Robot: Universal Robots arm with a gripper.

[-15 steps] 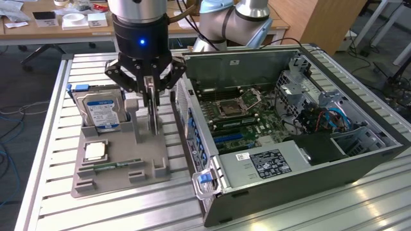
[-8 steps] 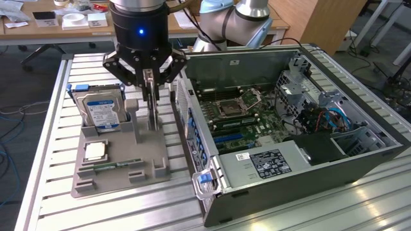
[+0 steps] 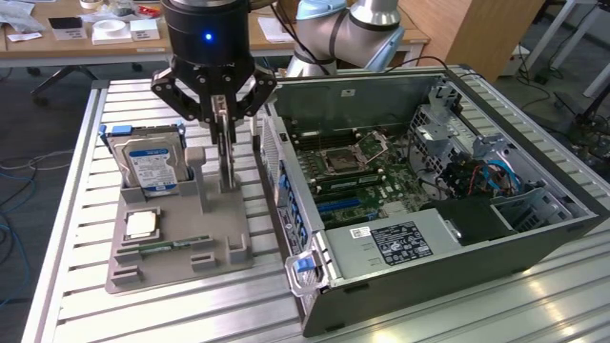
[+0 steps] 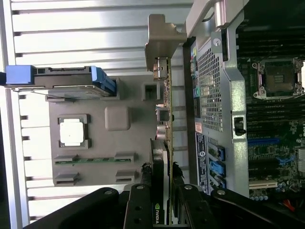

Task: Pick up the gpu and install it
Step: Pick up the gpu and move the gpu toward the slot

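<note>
Pinching the gpu [image 3: 225, 161] upright in the exterior view's upper left, with the gripper [image 3: 222, 118] clenched on its top edge over the grey fixture [image 3: 181, 243]; not yet inside the open case [image 3: 429, 279] at frame right. Showing, in the wrist view, fingers [image 4: 144, 191] clamped either side of the card [image 4: 167, 105], beside the case's rear grille [image 4: 209, 86]; installation undone.

The end effector [image 3: 222, 132] hid the top edge of the gpu [image 3: 227, 161] where its fingers clamped the card, and the arm above it was cut off by the exterior view's upper edge. In the wrist view, the end effector's own body was cut off too. The print on the hard drive [image 3: 153, 168] beside it, and on the white label [image 3: 396, 243] inside the computer case [image 3: 458, 275], was too small to read.
</note>
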